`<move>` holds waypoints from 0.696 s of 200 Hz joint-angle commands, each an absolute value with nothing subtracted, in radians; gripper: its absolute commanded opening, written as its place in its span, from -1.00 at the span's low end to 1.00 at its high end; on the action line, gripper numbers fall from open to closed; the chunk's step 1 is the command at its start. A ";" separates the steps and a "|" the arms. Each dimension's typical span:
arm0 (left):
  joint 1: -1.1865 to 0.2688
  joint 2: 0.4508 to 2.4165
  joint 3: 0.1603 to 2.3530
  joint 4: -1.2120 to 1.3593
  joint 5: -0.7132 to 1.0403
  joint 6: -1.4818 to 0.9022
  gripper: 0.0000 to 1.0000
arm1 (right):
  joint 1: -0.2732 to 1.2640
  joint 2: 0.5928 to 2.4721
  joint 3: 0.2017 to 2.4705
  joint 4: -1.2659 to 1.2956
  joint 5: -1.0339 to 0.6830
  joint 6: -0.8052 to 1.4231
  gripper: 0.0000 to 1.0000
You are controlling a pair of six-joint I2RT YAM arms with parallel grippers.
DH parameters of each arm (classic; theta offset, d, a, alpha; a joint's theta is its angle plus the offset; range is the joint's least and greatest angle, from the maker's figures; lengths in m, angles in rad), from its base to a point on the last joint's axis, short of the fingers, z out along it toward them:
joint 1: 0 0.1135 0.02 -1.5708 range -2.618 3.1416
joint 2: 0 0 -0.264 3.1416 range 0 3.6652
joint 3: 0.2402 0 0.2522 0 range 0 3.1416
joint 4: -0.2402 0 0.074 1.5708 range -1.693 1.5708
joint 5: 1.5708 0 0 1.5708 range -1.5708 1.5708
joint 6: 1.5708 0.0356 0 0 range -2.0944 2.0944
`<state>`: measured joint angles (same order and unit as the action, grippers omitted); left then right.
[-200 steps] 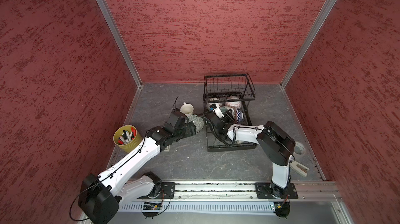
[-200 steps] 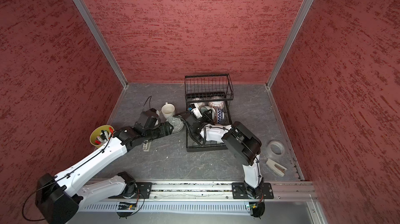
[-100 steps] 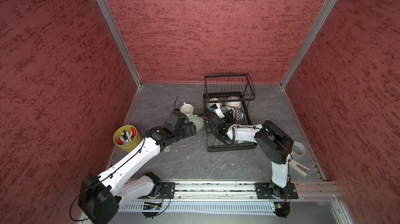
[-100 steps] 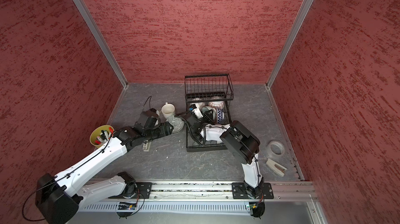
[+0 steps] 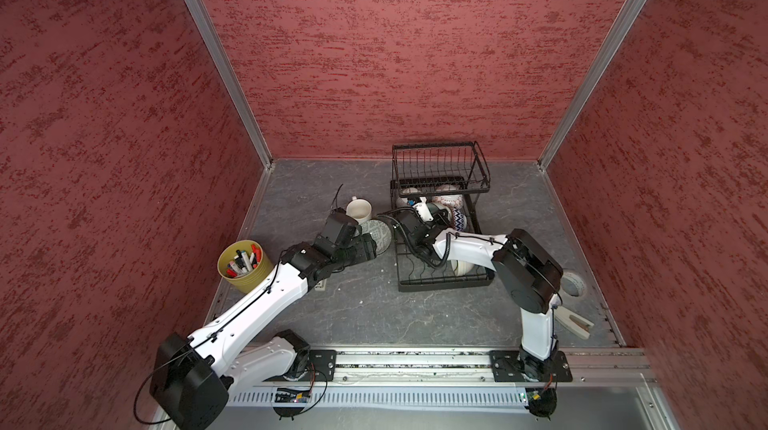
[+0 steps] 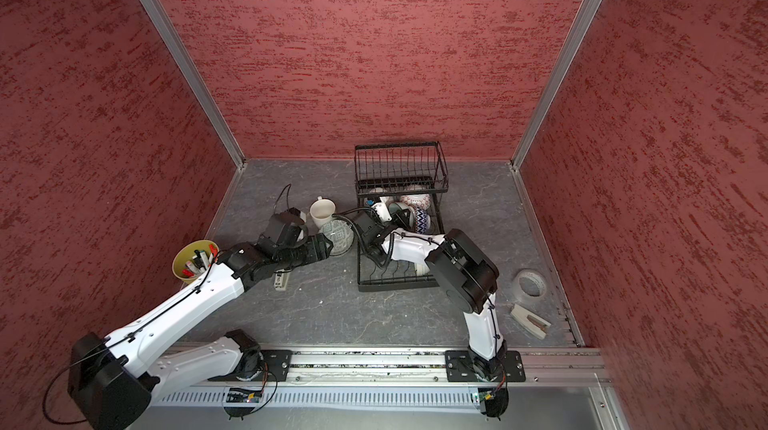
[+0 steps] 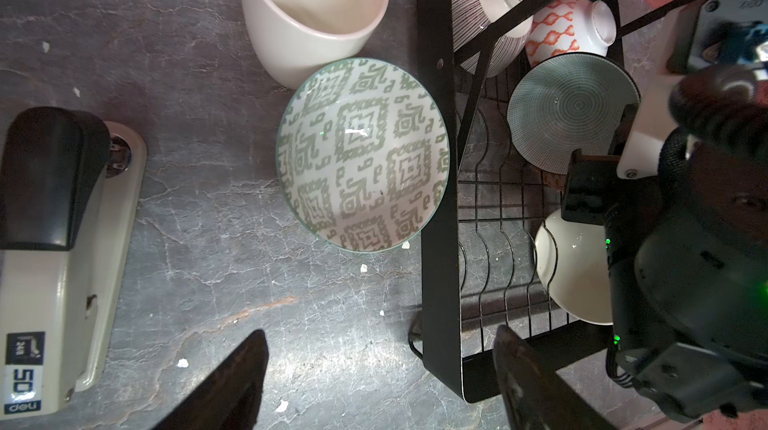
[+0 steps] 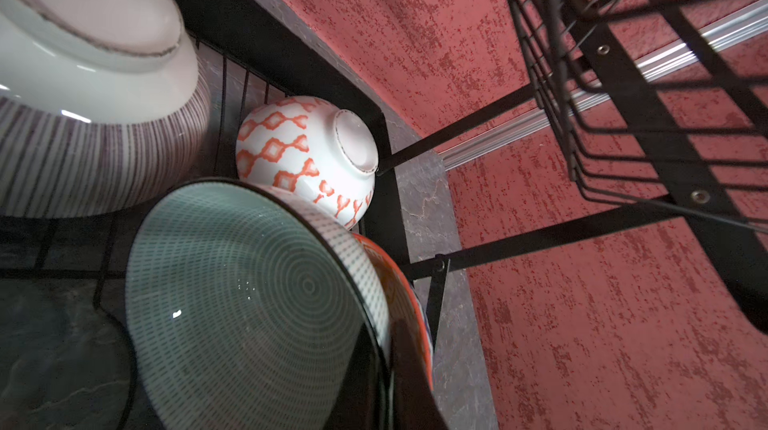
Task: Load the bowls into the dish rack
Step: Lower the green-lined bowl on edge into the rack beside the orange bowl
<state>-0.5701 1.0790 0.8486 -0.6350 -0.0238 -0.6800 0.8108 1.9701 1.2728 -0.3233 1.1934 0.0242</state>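
- Hardly anything's shifted over the last second. In both top views the right arm's elbow has slid a touch toward frame left, and the left arm sits where it was.
- Top views: the dish rack [image 5: 444, 282] stands just right of centre, near the back wall. The right gripper [image 5: 423, 209] reaches into its lower tier beside the navy-zigzag bowl [image 5: 457, 218]. A cream bowl [image 5: 463, 268] lies nearer the rack's front.
- Just one bowl looks left outside. The green-patterned bowl [image 5: 376, 234] sits on the table [image 5: 374, 315], right up against the rack's left side. The left gripper [image 5: 368, 248] hovers at its near edge.
- Left wrist: the left gripper [image 7: 381, 330] is spread wide and empty, with that green-patterned bowl [image 7: 361, 153] dead ahead. My guess is it's lined up to take the rim.
- The cream mug [image 7: 316, 4] sits just beside the bowl and a stapler [image 7: 54, 241] lies well apart. Neither belongs in the rack.
- Inside the rack, the pink-striped bowl [image 7: 478, 0] and orange-patterned bowl [image 7: 557, 29] lie tipped with their feet showing.
- Right wrist: the right gripper [image 8: 395, 374] looks clenched on the rim of the ringed pale-green bowl [image 8: 241, 290]. It's held on edge against an orange-glazed bowl [image 8: 401, 282] behind it, probably so it seats between the dividers instead of flopping flat.
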 commanded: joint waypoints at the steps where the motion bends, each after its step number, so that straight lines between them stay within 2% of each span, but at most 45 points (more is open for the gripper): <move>1: -0.563 1.085 0.843 -0.628 -0.014 -0.670 0.70 | 0.820 1.986 1.305 -0.445 1.105 0.162 -0.94; 97: -0.562 1.085 0.833 -0.623 -0.013 -0.671 0.70 | 0.863 2.043 1.344 -0.456 1.113 0.148 -0.91; 139: -0.561 1.085 0.828 -0.621 -0.015 -0.670 0.70 | 0.874 2.062 1.364 -0.463 1.114 0.148 -0.76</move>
